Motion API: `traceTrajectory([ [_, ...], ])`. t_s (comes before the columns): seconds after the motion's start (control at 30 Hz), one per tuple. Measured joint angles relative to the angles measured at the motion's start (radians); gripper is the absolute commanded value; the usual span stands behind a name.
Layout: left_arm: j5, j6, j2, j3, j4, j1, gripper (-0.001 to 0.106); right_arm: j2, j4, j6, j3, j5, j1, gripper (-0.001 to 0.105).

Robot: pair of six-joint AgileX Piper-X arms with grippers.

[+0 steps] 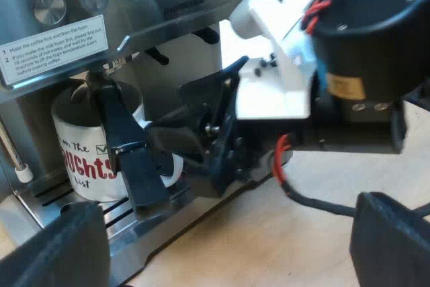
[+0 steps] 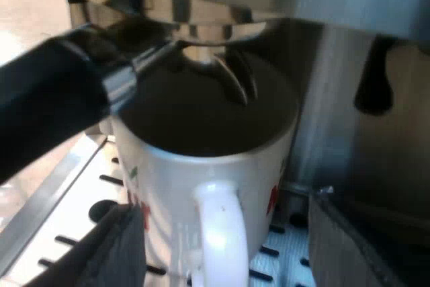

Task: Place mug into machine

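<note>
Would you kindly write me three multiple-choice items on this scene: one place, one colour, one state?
1. Where is the mug? A) on the drip tray under the holder B) in the bean hopper C) on a shelf
2. Mug's colour? A) blue B) white C) black
3. My right gripper is: A) shut on a tamper B) open astride the mug's handle C) shut on the holder
Answers: A, slotted tray beneath, holder above; B, its wall is white; B, fingers apart beside the handle.
</note>
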Motion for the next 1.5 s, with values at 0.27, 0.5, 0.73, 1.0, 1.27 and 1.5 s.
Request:
traceTrajectory([
  [0.27,0.000,0.000,0.000,0.000,-0.008,0.000,0.079,-0.115,0.164,0.032,0.000,0.063,0.056,0.056],
  [0.5,0.015,0.000,0.000,-0.002,-0.008,0.000,0.079,-0.212,0.251,0.039,0.000,0.089,0.116,0.056],
  [0.73,0.017,0.000,0.000,-0.070,-0.008,0.000,0.079,-0.317,0.271,0.039,0.002,0.094,0.177,0.034],
  [1.0,0.017,0.000,-0.017,-0.128,-0.008,0.000,0.079,-0.412,0.274,0.039,0.002,0.107,0.242,0.000],
  [1.27,0.005,0.000,-0.089,-0.128,-0.008,0.000,0.079,-0.424,0.279,0.039,0.002,0.107,0.261,0.000],
  [1.5,-0.024,0.000,-0.092,-0.128,-0.008,0.000,0.079,-0.417,0.248,0.039,0.002,0.105,0.248,0.000],
])
